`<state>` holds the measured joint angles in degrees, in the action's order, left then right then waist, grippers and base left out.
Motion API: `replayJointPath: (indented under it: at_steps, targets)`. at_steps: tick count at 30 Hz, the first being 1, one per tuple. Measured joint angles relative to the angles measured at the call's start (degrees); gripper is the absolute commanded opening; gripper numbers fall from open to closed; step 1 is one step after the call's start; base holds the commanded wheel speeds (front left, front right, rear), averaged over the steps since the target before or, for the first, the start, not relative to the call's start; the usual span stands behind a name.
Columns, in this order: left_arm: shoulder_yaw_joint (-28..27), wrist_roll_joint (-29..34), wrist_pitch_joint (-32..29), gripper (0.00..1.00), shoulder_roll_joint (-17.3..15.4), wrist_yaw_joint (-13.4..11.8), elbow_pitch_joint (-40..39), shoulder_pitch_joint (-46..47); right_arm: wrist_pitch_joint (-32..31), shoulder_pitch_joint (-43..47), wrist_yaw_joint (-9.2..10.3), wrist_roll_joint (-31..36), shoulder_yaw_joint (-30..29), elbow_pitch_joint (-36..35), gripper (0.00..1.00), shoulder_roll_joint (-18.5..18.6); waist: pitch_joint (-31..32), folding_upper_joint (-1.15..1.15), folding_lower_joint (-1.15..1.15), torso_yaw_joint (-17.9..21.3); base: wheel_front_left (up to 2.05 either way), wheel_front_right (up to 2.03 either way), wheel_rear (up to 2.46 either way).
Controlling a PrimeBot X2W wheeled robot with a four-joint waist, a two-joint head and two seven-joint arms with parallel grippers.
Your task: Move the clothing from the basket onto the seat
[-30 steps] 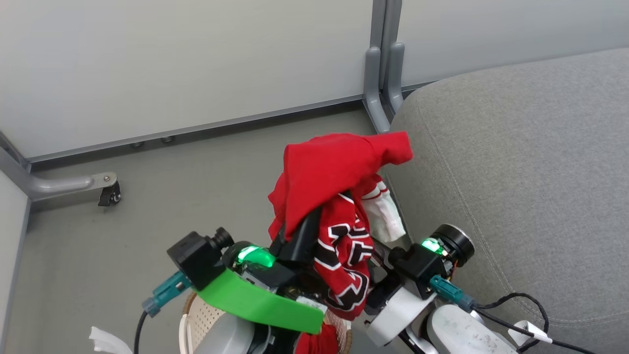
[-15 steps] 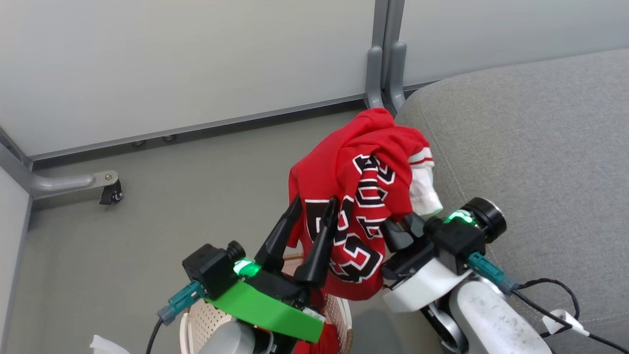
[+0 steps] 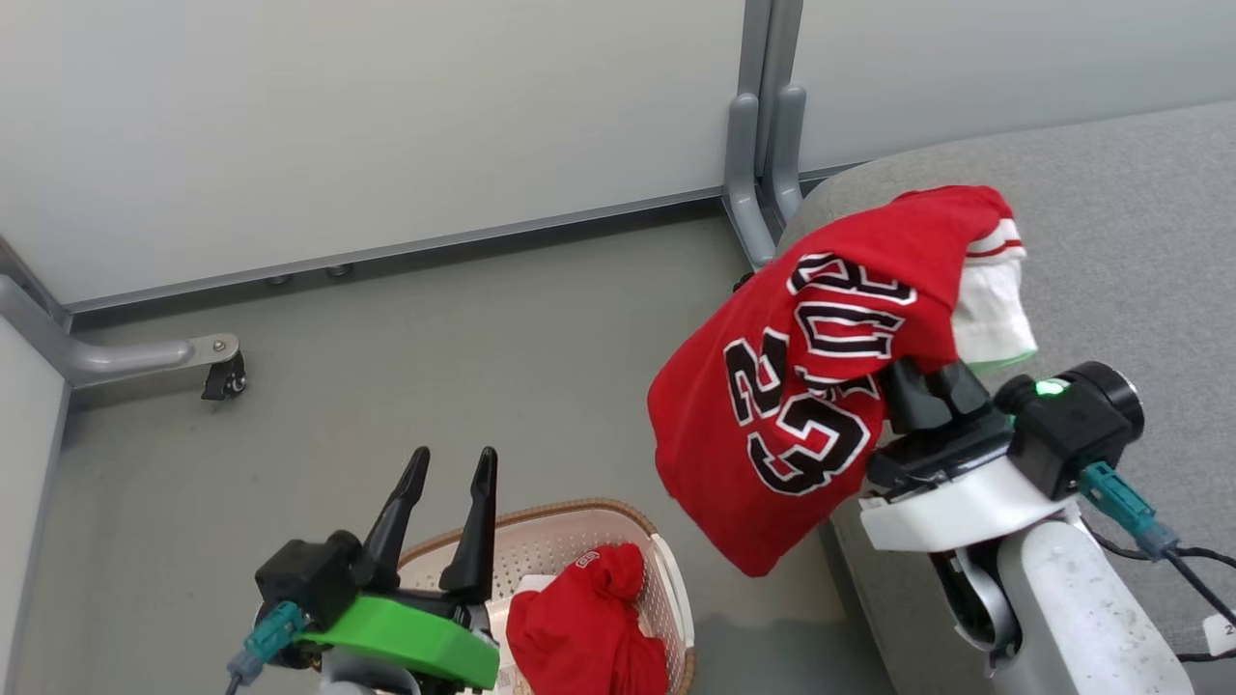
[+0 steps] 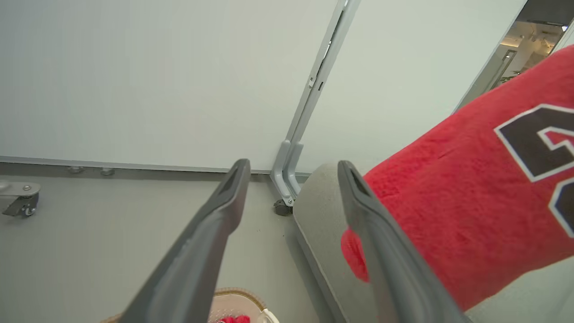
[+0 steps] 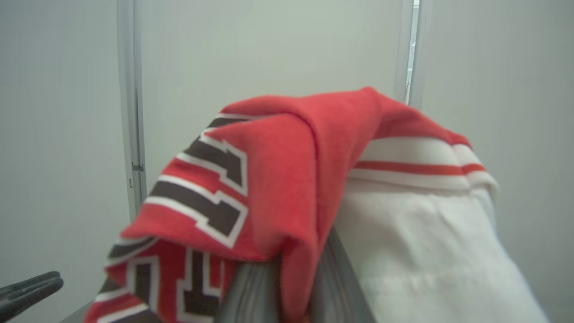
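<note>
Now, mid-transfer, the right claw [image 3: 932, 384] grips a red jersey with black-and-white numerals [image 3: 821, 386] over the nine o'clock edge of the light-grey fabric seat [image 3: 1120, 203]. Next it should carry further over the cushion and release. The left claw [image 3: 452, 461] gapes empty above the cream perforated basket [image 3: 579, 509], which holds another red jersey [image 3: 579, 632].

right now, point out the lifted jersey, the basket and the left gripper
lifted jersey [image 3: 792, 415]: head view, on its numbered front
basket [image 3: 550, 545]: head view, on its perforated inner wall
left gripper [image 3: 454, 454]: head view, between its open fingertips
</note>
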<state>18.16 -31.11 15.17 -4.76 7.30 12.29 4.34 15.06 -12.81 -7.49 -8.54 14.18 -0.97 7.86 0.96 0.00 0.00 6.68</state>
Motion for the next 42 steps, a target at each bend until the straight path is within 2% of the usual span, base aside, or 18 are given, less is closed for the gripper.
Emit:
replayJointPath:
  at_steps: [6, 10, 15, 20, 32, 36, 42]
  targets:
    - [-6.98, 11.45, 0.00, 1.00, 0.81, -0.03, 3.14, -2.68, 0.00, 1.77, 0.00, -0.51, -4.25, -2.05, 0.00, 0.37, -0.05, 0.00, 0.00, 0.50, 0.00, 0.00, 0.00]
    - [-11.35, 20.35, 0.01, 1.00, 1.42, -2.86, 2.44, -4.54, 0.00, 3.26, 0.00, -1.20, -6.53, -3.55, 0.00, 0.43, -0.15, 0.00, 0.00, 0.76, 0.00, 0.00, 0.00]
    - [-15.97, 17.48, 0.00, 1.00, 1.92, -4.56, 0.33, -7.24, 0.00, 5.40, 0.00, -1.11, -7.99, -4.66, 0.00, 0.41, -0.26, 0.00, 0.00, 0.82, 0.00, 0.00, 0.00]
    - [-16.10, 14.57, 0.01, 1.00, 1.99, -4.76, -0.82, -8.70, 0.00, 6.63, 0.00, -0.91, -8.89, -4.83, 0.00, 0.42, -0.40, 0.00, 0.00, 0.45, 0.00, 0.00, 0.00]
    - [-15.95, 13.59, 0.01, 1.00, 1.98, -4.27, -0.79, -8.81, 0.00, 6.62, 0.00, -0.79, -9.18, -4.81, 0.00, 0.43, -0.17, 0.00, 0.00, 0.21, 0.00, 0.00, 0.00]
    - [-15.61, 13.65, 0.01, 1.00, 1.98, -3.94, -0.52, -8.82, 0.00, 6.60, 0.00, -0.66, -8.95, -4.70, 0.00, 0.56, -0.17, 0.00, 0.00, 1.11, 0.00, 0.00, 0.00]
    - [-14.89, 13.66, 0.01, 1.00, 1.99, -3.74, -0.60, -8.91, 0.00, 6.06, 0.00, -0.44, -9.22, -4.91, 0.00, 0.63, -0.46, 0.00, 0.00, 4.52, 0.00, 0.00, 0.00]
